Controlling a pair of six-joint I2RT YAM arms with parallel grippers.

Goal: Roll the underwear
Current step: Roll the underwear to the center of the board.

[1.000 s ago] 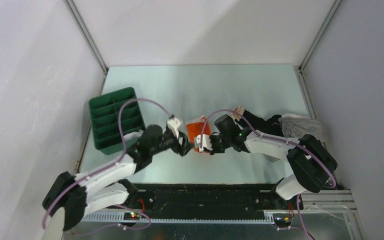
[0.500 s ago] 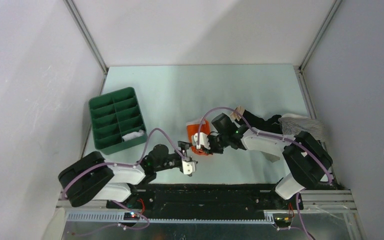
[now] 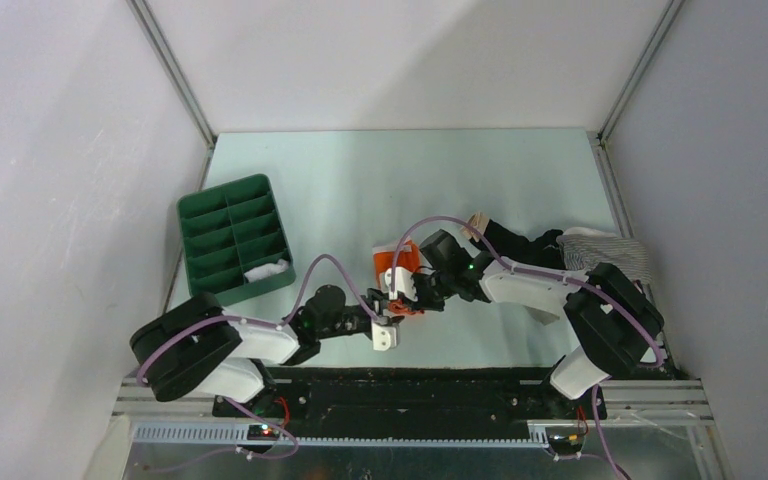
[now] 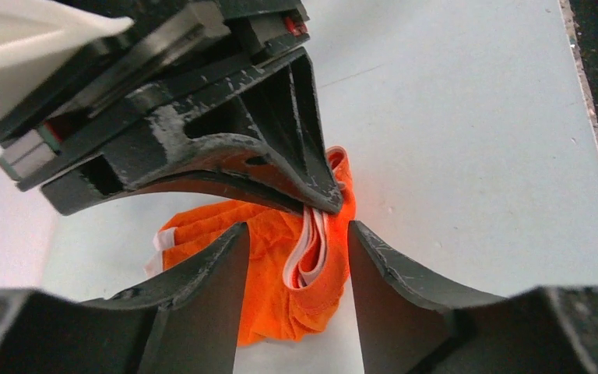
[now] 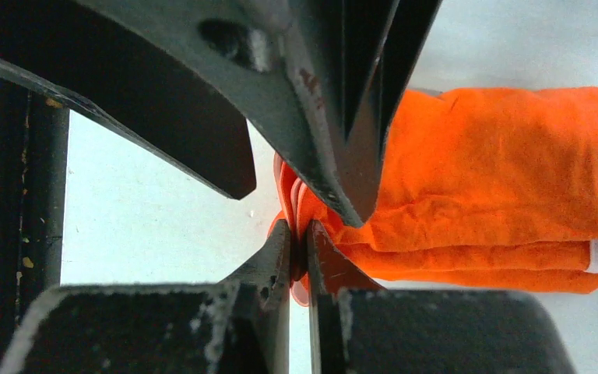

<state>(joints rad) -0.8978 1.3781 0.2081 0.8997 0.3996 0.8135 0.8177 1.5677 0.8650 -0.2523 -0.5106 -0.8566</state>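
a: where's the underwear (image 3: 400, 262)?
b: mid table (image 3: 360, 180), orange, folded into a strip. its long axis runs from the near edge away toward the far side, slightly tilted. green tray (image 3: 232, 240) well apart to the left, clothes pile (image 3: 600, 250) to the right.
a: right gripper (image 3: 407, 290)?
b: pinched tight on the strip's near end, a thin fold of orange between the tips.
a: left gripper (image 3: 385, 322)?
b: half spread, empty, fingers either side of that same near end. the cloth lies straight ahead of it, away from the bases. both arms meet at this end; only the right one has cloth.
a: what's unclear?
b: from above, the two heads cover the near end. can't tell if the left pads touch fabric, or whether any roll is started. the right wrist view is half blocked by the left gripper's dark body.
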